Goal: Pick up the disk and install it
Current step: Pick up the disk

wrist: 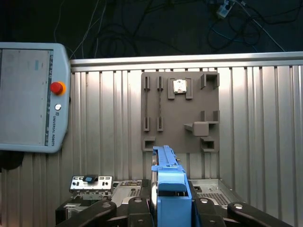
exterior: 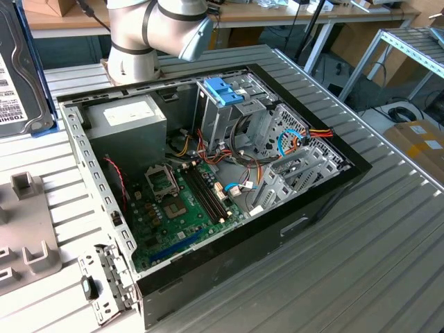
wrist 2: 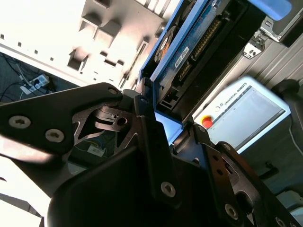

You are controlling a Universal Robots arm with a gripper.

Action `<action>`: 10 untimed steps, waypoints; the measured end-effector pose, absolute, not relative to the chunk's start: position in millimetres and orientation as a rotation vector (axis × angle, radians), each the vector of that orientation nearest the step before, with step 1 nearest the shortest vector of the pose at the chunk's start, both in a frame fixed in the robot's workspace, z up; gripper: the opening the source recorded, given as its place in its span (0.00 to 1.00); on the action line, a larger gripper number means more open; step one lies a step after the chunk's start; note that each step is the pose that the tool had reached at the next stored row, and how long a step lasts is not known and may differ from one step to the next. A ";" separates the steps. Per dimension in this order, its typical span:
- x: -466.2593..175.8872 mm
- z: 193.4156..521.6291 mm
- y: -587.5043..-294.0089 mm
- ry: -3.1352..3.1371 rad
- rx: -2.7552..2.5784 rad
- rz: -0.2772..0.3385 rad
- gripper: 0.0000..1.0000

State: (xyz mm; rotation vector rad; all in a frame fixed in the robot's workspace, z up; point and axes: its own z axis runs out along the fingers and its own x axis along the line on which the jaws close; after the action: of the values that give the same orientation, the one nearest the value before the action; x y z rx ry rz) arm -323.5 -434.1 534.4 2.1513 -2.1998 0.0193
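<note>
Your gripper (wrist: 171,209) is clamped on the disk (wrist: 170,187), held btwn its fingers. Exterior view: it's at 10 o'clock of PC case (exterior: 277,239).

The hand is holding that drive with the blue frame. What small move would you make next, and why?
Probably carry the disk sideways toward the open computer case. The hand grips it by its blue frame, and in the exterior view it hangs off to the exterior view's left of the case, not yet over the metal drive cage inside.
</note>
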 end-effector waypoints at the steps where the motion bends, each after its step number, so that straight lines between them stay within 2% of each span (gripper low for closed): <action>1: -323.1 534.3 -434.1 -2.200 2.151 0.019 0.37; 10: -319.0 533.8 -434.1 -2.200 2.151 0.020 0.37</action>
State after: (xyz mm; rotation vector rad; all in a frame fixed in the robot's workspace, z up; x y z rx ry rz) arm -319.0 -434.1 533.8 2.1512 -2.1996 0.0196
